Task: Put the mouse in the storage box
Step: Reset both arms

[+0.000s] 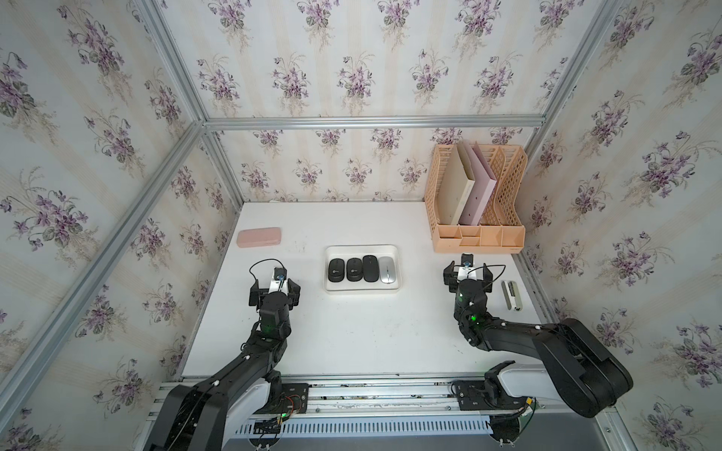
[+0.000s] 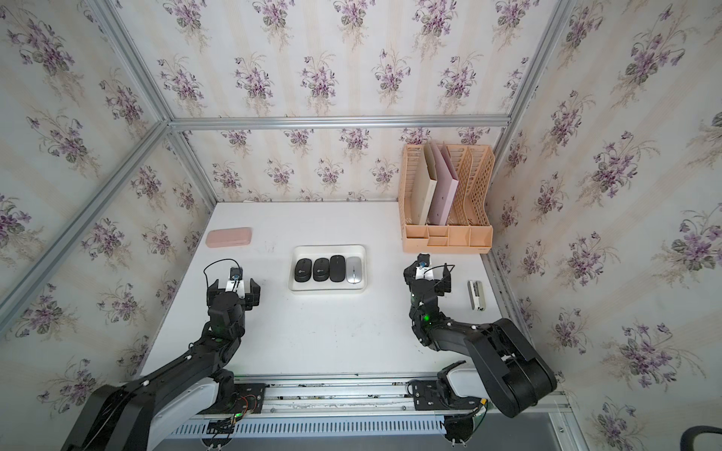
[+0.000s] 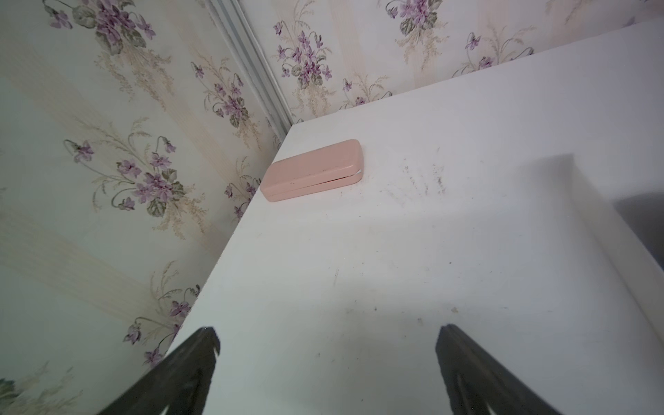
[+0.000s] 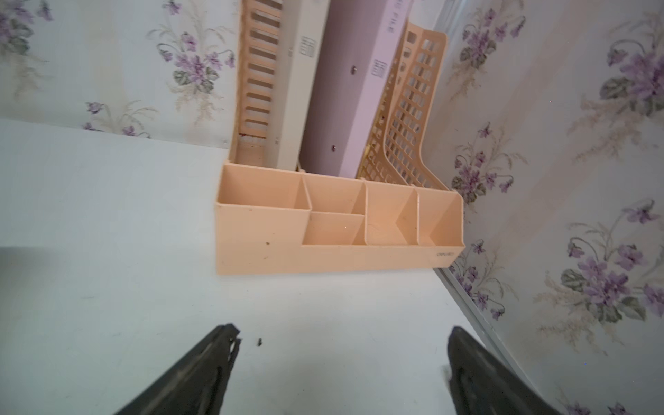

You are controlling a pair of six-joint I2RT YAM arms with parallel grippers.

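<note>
A shallow white storage box (image 1: 362, 250) sits flat near the middle of a white table (image 1: 351, 332), a little closer to the far edge than the near one. Inside it four computer mice lie side by side in a row, filling its width: three black mice (image 1: 354, 269) and, at the right end of the row, one silver mouse (image 1: 386, 270). To the left of the box, apart from it, the left gripper (image 1: 275, 291) hangs over bare table with its fingers (image 3: 201, 359) spread wide and nothing between them. To the right of the box, the right gripper (image 1: 467, 275) hangs over bare table too, its fingers (image 4: 215, 359) likewise spread wide and empty. Beside the right gripper, along the table's right edge, lies a small white and grey object that looks like a stapler (image 1: 512, 295). A peach lattice file rack (image 1: 476, 234) stands in the far right corner, holding a cream folder (image 1: 455, 187) and a lilac folder (image 1: 478, 191) that lean upright. A small pink oblong case (image 1: 258, 237) lies closed near the left edge, toward the far left corner. Floral wallpaper covers the walls around the table.
</note>
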